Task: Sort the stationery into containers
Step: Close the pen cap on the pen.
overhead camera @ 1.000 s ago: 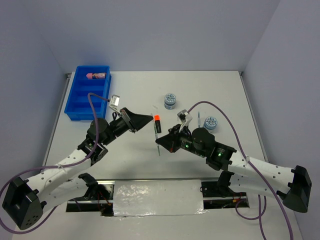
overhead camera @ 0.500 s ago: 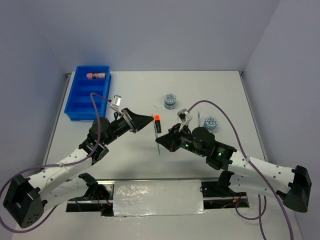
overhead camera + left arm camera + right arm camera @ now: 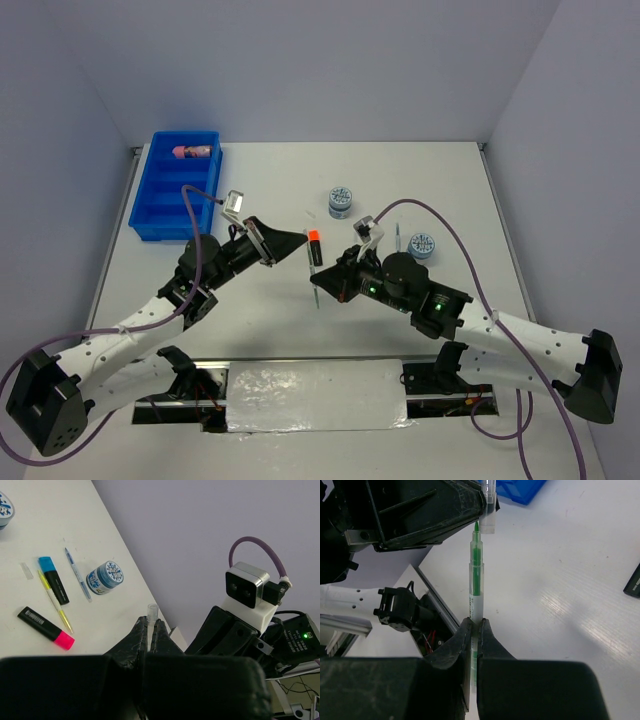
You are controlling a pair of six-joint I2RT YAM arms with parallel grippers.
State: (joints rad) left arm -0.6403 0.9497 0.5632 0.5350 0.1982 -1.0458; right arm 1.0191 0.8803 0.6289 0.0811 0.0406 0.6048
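Note:
My left gripper (image 3: pixel 150 621) is shut on a clear pen cap (image 3: pixel 152 612) and holds it above the table's middle (image 3: pixel 298 240). My right gripper (image 3: pixel 474 623) is shut on a thin green pen (image 3: pixel 476 587). The pen's tip sits right at the mouth of the cap (image 3: pixel 488 517). The right gripper also shows in the top view (image 3: pixel 322 290). The blue tray (image 3: pixel 172 190) stands at the far left with a pink cylinder (image 3: pixel 194 152) in its farthest compartment. An orange-capped marker (image 3: pixel 314 246) lies between the grippers.
Two round jars with blue patterned lids (image 3: pixel 341 201) (image 3: pixel 422 245) stand right of centre, with a thin pen (image 3: pixel 399 238) beside one. The left wrist view shows a blue-capped marker (image 3: pixel 54 579), a yellow pen (image 3: pixel 56 605) and a small clear piece (image 3: pixel 25 570).
Both arms have barely shifted. The green pen and the cap stay held close together over the middle of the table.

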